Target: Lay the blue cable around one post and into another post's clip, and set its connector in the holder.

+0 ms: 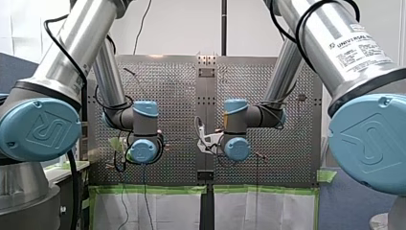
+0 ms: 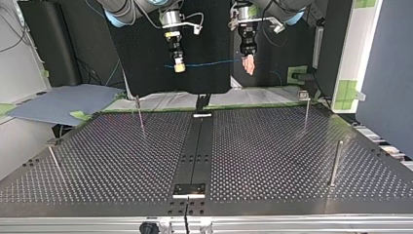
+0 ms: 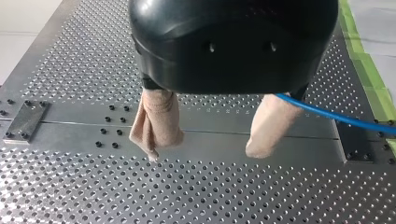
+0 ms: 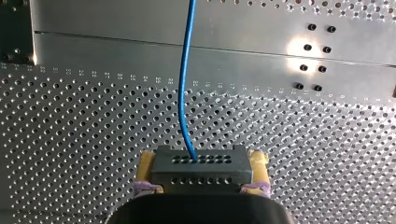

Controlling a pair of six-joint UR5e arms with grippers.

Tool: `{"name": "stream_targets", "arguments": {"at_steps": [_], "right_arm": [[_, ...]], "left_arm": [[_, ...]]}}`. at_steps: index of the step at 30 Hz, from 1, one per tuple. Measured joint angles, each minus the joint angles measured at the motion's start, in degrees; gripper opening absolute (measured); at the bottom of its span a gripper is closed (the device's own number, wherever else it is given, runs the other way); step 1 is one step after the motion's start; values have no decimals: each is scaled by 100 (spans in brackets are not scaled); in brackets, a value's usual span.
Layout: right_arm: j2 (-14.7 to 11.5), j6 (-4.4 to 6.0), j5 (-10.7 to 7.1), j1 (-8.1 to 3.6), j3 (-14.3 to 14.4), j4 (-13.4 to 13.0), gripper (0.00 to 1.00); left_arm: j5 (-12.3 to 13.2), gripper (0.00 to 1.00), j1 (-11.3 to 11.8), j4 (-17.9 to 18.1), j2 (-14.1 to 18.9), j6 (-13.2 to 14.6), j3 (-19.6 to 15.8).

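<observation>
My silver tubular left arm (image 1: 62, 43) and right arm (image 1: 330, 43); pale-blue round joint caps (image 1: 40, 129), logo embossed; black cables (image 1: 73, 191) alongside; glossy black left gripper (image 3: 204, 153) with beige pads (image 3: 156, 121).

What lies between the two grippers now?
Only the blue cable, running from my right gripper to my left gripper; the top view shows it.

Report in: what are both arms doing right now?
Right pincer shut on connector. Left pincer open, blue cable beside one finger. Nothing in the way.
</observation>
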Motion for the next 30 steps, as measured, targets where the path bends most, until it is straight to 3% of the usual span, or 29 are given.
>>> {"name": "stream_targets", "arguments": {"at_steps": [30], "right_arm": [[-18,0,-9,-9,8,0,0]], "left_arm": [[-61,100,9,-35,-130,0,8]]}}
